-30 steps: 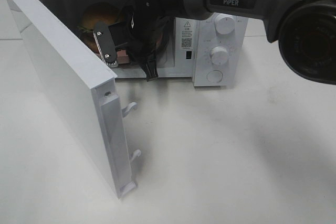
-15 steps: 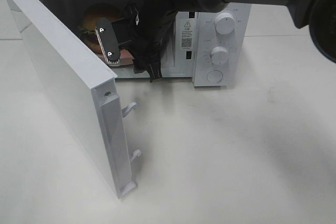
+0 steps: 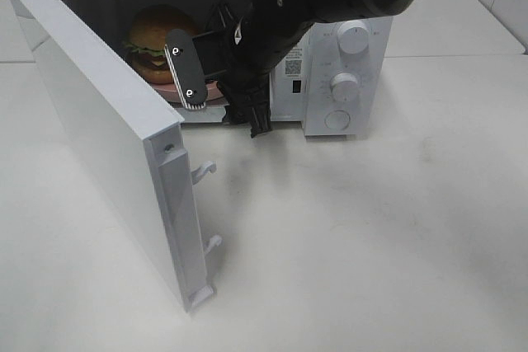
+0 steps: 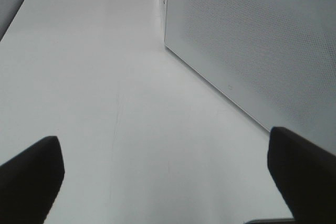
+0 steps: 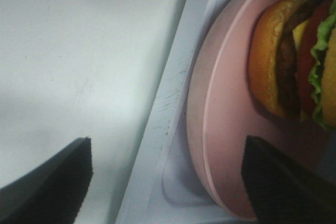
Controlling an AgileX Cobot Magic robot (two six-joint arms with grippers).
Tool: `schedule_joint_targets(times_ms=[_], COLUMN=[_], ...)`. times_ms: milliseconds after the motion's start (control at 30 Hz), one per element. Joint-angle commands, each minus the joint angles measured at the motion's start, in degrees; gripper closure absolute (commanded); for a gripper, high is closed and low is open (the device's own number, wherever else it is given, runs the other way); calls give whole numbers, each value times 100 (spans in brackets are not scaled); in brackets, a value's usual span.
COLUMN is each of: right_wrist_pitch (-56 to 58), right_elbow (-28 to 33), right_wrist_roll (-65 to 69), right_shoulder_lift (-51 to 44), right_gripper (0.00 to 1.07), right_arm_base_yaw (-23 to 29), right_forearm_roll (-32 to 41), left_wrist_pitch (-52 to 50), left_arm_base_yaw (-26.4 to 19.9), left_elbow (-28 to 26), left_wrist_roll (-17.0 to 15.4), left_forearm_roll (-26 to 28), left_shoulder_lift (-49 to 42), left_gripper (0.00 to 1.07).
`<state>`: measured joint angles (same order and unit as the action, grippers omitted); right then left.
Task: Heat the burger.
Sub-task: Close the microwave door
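- Burger (image 3: pixel 155 35): inside the microwave (image 3: pixel 363 80) cavity, left-far part, upright on the pink plate (image 5: pixel 226 129). Bun dome up, lettuce edge showing. The plate is likely the carrier so you pinch the rim, not the soft bun.
- Plate rim lies just behind the front sill of the cavity. It looks fully in, but that's only a judgement. The wrist view is too close to confirm door clearance.
- Right end effector (image 5: pixel 167 150): at the cavity mouth, near side of the plate. Fingers spread wide, nothing between them, no contact w/ the rim that I can see. It reads as a let-go posture, w/ the plate resting on the cavity floor by itself.
- Left end effector (image 4: pixel 165 166): spread wide, empty, low over the desk (image 3: pixel 371 237) beside a perforated white panel (image 4: pixel 252 51). Can't tell if that's the door's outer face or the oven side. Prob. parked there to swing the door.
- Door (image 3: pixel 91 129): wide open to the near-left, latch hooks (image 3: pixel 204 171) exposed. It has to stand this wide for the right arm to reach in.
- Stage (judged): loading about done, heating not begun. Door needs shutting, then the dials (image 3: pixel 353 39) at right need setting.
- Risk: the right arm fills the opening. Get it clear of the cavity before you move the door.
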<state>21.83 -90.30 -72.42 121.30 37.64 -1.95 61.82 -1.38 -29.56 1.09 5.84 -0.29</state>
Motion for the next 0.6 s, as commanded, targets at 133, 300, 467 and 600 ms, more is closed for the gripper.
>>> schedule_joint_targets(times_ms=[133,300,467,600], right_wrist_pitch=[-11,0,-17,-120], right_elbow=[350,682,1123,1558], right_wrist_roll=[46,40,40,86], right_shoulder_lift=[-361,-676,-1008,-1369], right_gripper=[31,31,31,31], right_arm_base_yaw=[-115,-258,-298,-298], right_forearm_roll=[-143,-178,-183,-132], left_wrist_pitch=[-46,-46,-46,-46], left_arm_base_yaw=[-11,-11,-11,-11], left_elbow=[0,0,0,0], left_wrist_roll=[-6,-6,-6,-6], left_forearm_roll=[29,29,29,29], left_shoulder_lift=[-92,-92,-92,-92], left_gripper=[9,9,9,9])
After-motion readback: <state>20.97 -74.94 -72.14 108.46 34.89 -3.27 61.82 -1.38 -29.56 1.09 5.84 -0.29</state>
